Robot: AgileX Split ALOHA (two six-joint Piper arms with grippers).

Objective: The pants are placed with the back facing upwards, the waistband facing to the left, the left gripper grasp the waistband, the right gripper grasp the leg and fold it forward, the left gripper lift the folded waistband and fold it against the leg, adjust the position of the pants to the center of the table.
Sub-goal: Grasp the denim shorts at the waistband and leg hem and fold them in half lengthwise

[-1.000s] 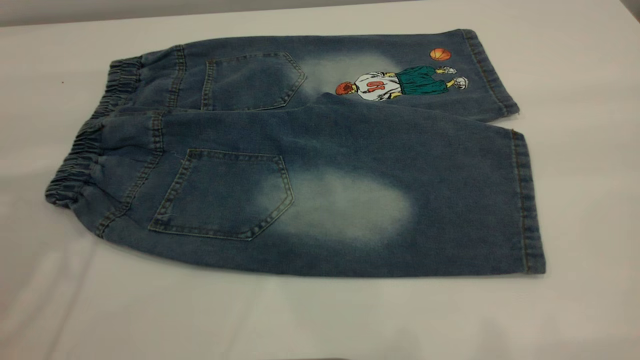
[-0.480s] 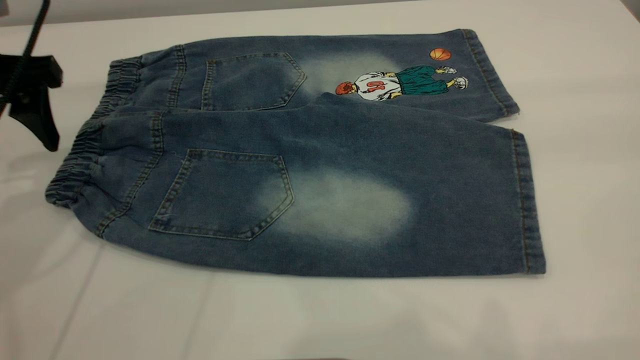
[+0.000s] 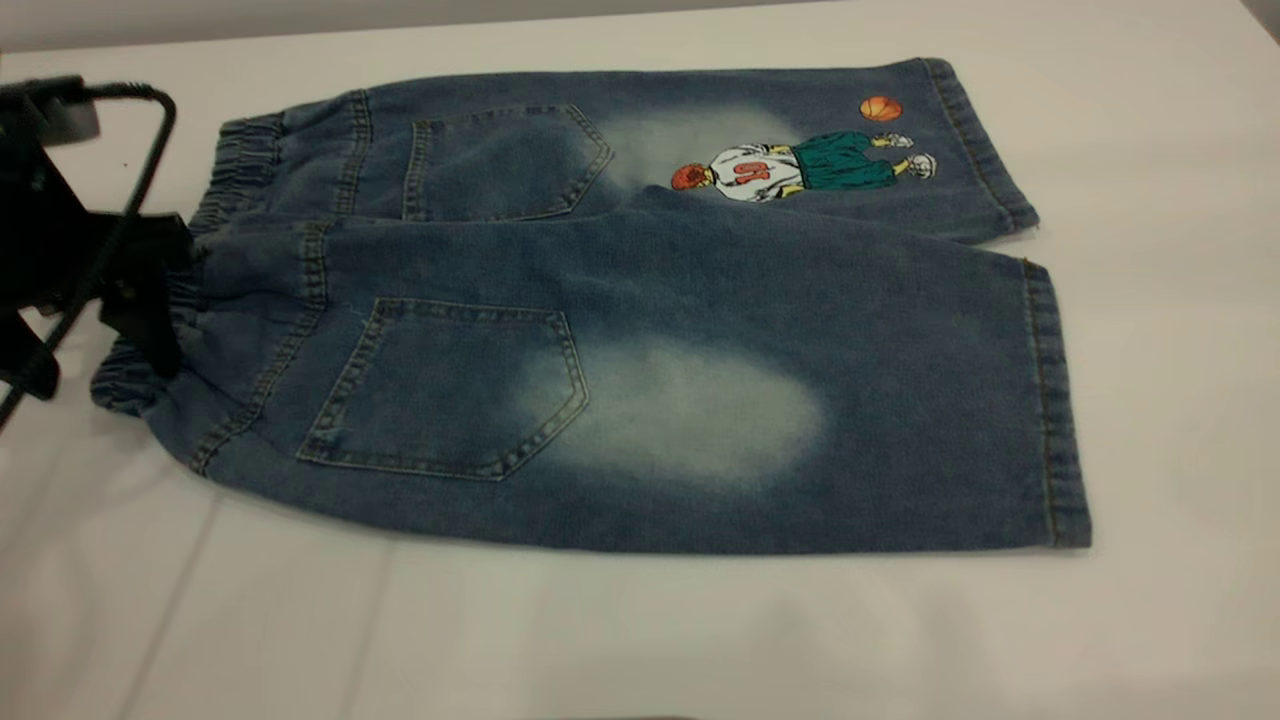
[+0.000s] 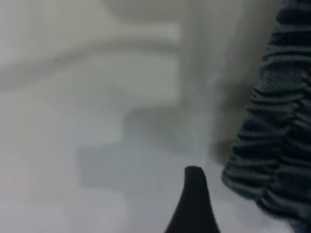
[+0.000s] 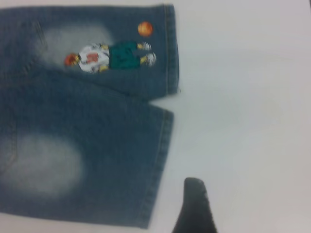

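The pants (image 3: pixel 640 310) lie flat on the table (image 3: pixel 1150 400), waistband (image 3: pixel 170 300) toward the left edge. The left gripper (image 3: pixel 95 325) is at the waistband. The plain leg (image 3: pixel 800 400) lies nearer the front edge, the other behind it.

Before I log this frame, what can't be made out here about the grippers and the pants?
- Left gripper: exterior view's left edge crops its arm; whether it pinches the waistband is unclear. Left wrist view shows one blurred fingertip.
- Right gripper: outside the exterior view; right wrist view shows one fingertip over the table.
- Pants: front side hidden underneath.
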